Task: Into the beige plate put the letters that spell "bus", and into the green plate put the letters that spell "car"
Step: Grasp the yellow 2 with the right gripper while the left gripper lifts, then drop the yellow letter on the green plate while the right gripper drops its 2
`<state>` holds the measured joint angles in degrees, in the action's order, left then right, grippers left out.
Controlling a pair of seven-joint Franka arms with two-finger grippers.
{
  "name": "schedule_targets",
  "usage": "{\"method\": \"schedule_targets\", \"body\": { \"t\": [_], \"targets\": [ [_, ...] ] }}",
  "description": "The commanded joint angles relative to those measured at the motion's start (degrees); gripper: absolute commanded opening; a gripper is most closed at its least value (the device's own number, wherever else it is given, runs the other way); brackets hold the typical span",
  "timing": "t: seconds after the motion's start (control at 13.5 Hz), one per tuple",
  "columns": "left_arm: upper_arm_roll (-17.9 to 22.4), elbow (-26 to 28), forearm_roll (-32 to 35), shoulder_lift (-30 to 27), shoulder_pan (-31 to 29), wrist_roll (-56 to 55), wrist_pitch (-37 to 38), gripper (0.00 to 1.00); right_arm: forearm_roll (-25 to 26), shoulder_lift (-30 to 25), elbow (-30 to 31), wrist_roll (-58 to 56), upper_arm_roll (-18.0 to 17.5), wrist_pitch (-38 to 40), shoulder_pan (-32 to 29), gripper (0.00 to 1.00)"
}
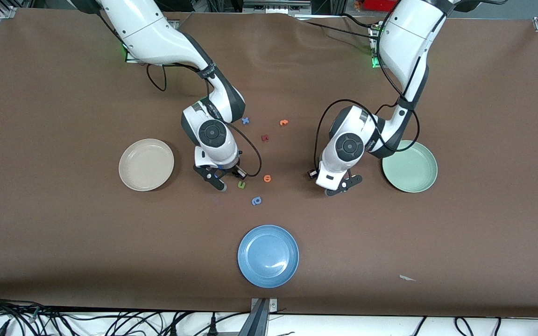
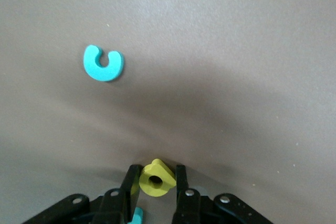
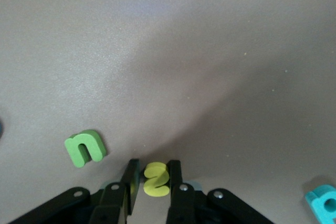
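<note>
From the front, the right gripper (image 1: pixel 224 183) was low at the brown table (image 1: pixel 63 233), between the round cream-beige shallow plate (image 1: pixel 146 164) and a small green foam "u"-shaped letter (image 1: pixel 241 185). The left gripper (image 1: pixel 339 188) was low beside the round pale sage-green shallow plate (image 1: pixel 409 166). Both plates lay bare. An orange foam letter (image 1: pixel 267 178) sat between the two grippers, and a blue bowl-and-stem foam letter (image 1: pixel 256 201) and a round blue plate (image 1: pixel 268 255) lay nearer the camera than both. A blue "x" (image 1: pixel 245 121), a dark red letter (image 1: pixel 265 138) and another orange letter (image 1: pixel 283 122) lay farther off. No label was readable on the arms.

In the left wrist view, the left gripper's black fingers (image 2: pixel 129 187) were pinched narrowly on a yellow foam "a" (image 2: pixel 156 178). A teal foam "c" (image 2: pixel 103 62) lay on the table ahead of them, well apart, and a teal scrap (image 2: pixel 137 216) showed beside one finger.

In the right wrist view, the right gripper's fingers (image 3: pixel 131 179) were closing on a yellow foam "s" (image 3: pixel 156 179). The green letter lay just beside them, and a teal foam "b" (image 3: pixel 324 201) lay off at the frame's edge.
</note>
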<state>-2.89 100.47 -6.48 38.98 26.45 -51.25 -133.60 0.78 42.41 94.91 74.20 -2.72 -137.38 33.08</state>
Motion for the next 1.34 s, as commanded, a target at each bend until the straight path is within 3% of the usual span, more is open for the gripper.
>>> {"method": "schedule_targets", "body": {
  "t": [0.0,0.3,0.52,0.74,0.96,1.19,1.26],
  "targets": [
    [0.34,-1.16,2.17,-3.27,-2.8,0.53,6.56,0.12,0.89,0.39,-0.16,0.51,0.0,-0.17,-0.03,0.12],
    [0.34,-1.16,2.17,-10.48,-7.63,8.59,18.16,0.13,0.8,-4.51,-0.86,-5.79,3.76,9.21,-0.38,0.12],
    [0.43,-0.9,2.44,-14.79,-12.9,18.26,28.19,0.13,0.18,-8.56,-0.78,-18.69,8.77,17.47,-1.61,0.12],
    [0.25,-0.1,6.47,-16.48,-19.05,27.05,31.2,0.13,-1.13,-12.34,0.8,-34.07,10.9,24.16,-7.3,0.13],
    [0.17,1.91,9.9,-15.16,-24.07,35.84,30.07,0.15,-4.03,-15.16,9.12,-43.6,10.98,19.38,-12.42,0.13],
    [0.17,9.18,10.0,-15.07,-26.8,38.94,18.95,0.18,-3.95,-17.36,20.54,-44.49,11.16,6.47,-12.51,0.16],
    [0.17,12.17,10.0,-14.98,-26.98,39.03,13.94,0.21,-3.95,-17.36,23.28,-44.67,11.16,2.51,-12.51,0.31]
  ]
}}
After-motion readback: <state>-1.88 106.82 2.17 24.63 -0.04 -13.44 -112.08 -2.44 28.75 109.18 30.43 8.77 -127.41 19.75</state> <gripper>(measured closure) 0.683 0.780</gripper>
